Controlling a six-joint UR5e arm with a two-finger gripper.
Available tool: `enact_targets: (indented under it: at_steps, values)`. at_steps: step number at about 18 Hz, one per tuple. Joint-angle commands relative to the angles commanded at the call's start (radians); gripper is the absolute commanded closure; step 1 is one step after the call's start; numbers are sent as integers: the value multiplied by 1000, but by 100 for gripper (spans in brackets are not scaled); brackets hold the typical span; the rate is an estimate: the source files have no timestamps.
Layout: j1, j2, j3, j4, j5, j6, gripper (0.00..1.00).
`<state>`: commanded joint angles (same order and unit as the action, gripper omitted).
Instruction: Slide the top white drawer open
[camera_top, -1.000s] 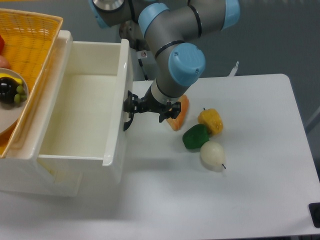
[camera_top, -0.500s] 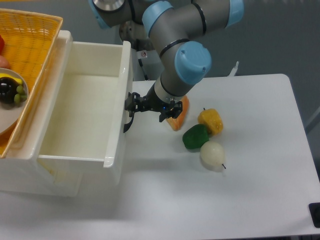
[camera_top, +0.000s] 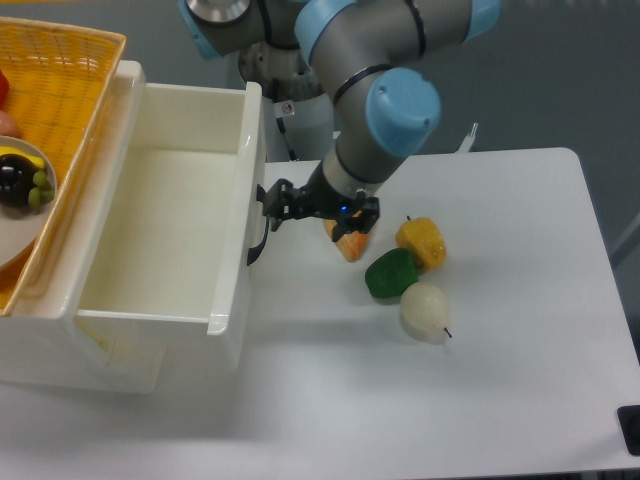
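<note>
The top white drawer (camera_top: 150, 225) stands pulled far out of the cabinet toward the right, and its deep cream-white box is empty. Its curved black handle (camera_top: 257, 243) sits on the front panel. My gripper (camera_top: 271, 201) is just right of the front panel and slightly above the handle. Its black fingers look open and hold nothing. The lower drawer is hidden under the open one.
A yellow woven basket (camera_top: 70, 70) with a plate of dark fruit (camera_top: 20, 182) sits on the cabinet top at the left. An orange slice (camera_top: 351, 244), a yellow pepper (camera_top: 422, 240), a green pepper (camera_top: 391, 272) and a white bulb (camera_top: 424, 308) lie right of the gripper.
The gripper has moved a little right and up, away from the drawer front. The drawer stayed where it was.
</note>
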<state>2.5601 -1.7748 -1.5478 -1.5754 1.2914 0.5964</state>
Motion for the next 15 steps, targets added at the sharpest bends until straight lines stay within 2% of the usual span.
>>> enact_targets:
  at_steps: [1, 4, 7, 11, 15]
  values:
    - [2, 2, 0, 2, 31, 20, 0]
    - [5, -3, -3, 57, 137, 36, 0]
    - [9, -5, 6, 75, 143, 74, 0]
    - [20, -14, -14, 161, 144, 187, 0]
    - [28, -14, -15, 170, 180, 195, 0]
